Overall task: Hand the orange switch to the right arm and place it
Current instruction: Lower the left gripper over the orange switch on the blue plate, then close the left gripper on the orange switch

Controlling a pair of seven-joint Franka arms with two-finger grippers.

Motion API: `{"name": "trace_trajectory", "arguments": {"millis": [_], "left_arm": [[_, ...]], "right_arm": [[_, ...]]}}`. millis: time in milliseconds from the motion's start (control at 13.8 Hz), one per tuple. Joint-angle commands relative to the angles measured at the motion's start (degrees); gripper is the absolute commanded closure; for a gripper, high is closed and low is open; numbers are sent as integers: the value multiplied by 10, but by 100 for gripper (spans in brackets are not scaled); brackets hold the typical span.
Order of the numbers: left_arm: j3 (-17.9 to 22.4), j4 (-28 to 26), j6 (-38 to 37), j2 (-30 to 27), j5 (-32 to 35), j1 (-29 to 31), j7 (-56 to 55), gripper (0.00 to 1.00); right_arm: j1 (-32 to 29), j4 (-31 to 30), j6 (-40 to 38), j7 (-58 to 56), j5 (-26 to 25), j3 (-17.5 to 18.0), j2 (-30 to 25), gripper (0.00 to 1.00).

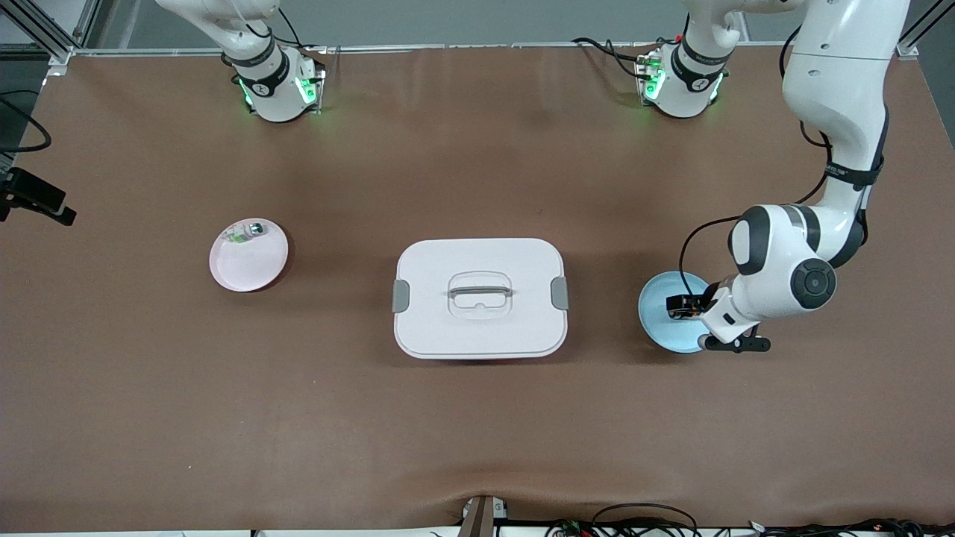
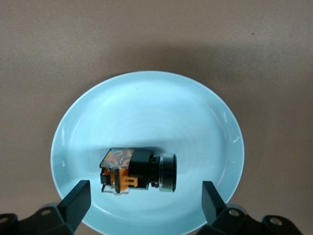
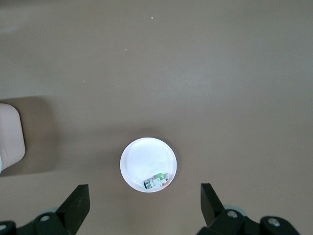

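Left gripper low over orange switch, fingers wide, empty; right fingers wide, empty.

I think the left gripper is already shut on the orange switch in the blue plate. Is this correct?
Not quite. The left gripper is open, its fingers apart on either side of the orange switch, which lies untouched in the blue plate. The left wrist view shows this.

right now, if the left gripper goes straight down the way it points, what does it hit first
Most likely the orange switch, lying on the blue plate between the open left gripper's fingers; depth is hard to judge.
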Motion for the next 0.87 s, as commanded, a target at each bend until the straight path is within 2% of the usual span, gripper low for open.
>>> {"name": "trace_trajectory", "arguments": {"millis": [0,799], "left_arm": [[-4,0,14,5,-15,5,6,0],[-3,-5,35,27,-14,8,6,0]], "right_arm": [[-6,-25,10,-1,9,3,-22,0],[-6,-25,11,-1,10,3,-22,0]]}}
